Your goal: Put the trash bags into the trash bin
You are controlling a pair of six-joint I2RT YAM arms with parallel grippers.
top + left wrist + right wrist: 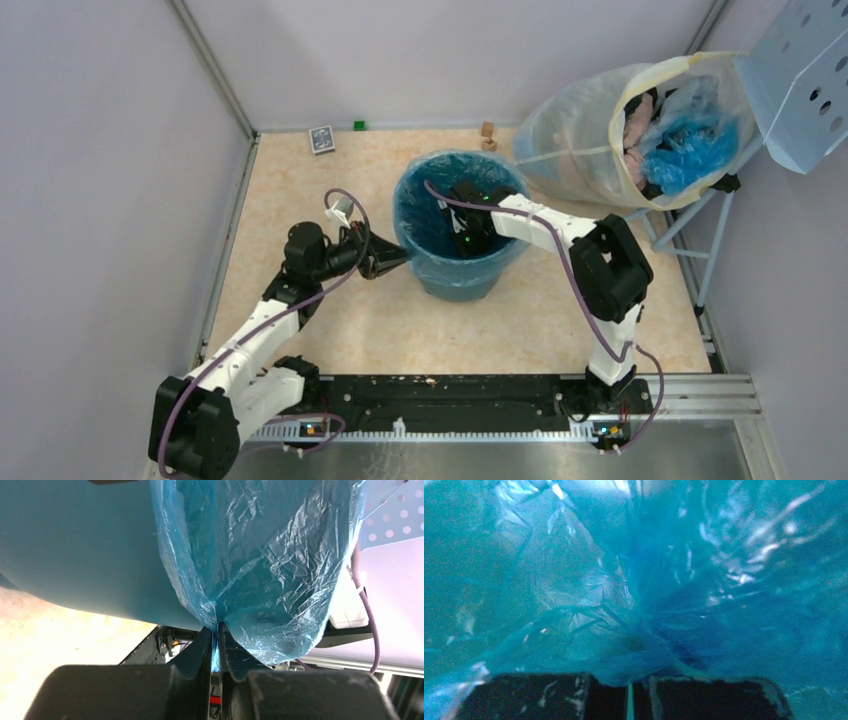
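- Two grippers on one trash bag (455, 160), one at each end of it.
- Left gripper (216, 635): just outside the left wall of the trash bin (465, 282), with its fingers pressed together on a gathered point of the bag's overhanging hem and film fanning upward from the pinch toward the rim.
- Holds that hem high against the outer wall, off the table (400, 330); nearer of the two arms to the loose edge.
- Bag itself: mouth spread round the rolled rim, body hanging down inside, long axis running with the bin's height, lining the bin more than lying in it.
- Bin upright in the middle of the table, between the two arms.
- Right gripper (630, 680): reaching over the right side of the rim and down into the bin, below the rim, with blue film on every side.
- Fingers there all but together, only a thin slit between them with a sliver of blue in it; seemingly clamped on a fold of the bag's inner wall, though not beyond doubt in so dim a view.
- Turns, as a judgement, on the outer hem: left and outside, with the rest right and inside, so likely needs lifting up over the rim and across toward the right gripper.
- Farther right, well apart: cloudy white sack (570, 130) with more blue film in its mouth, touched by neither gripper.
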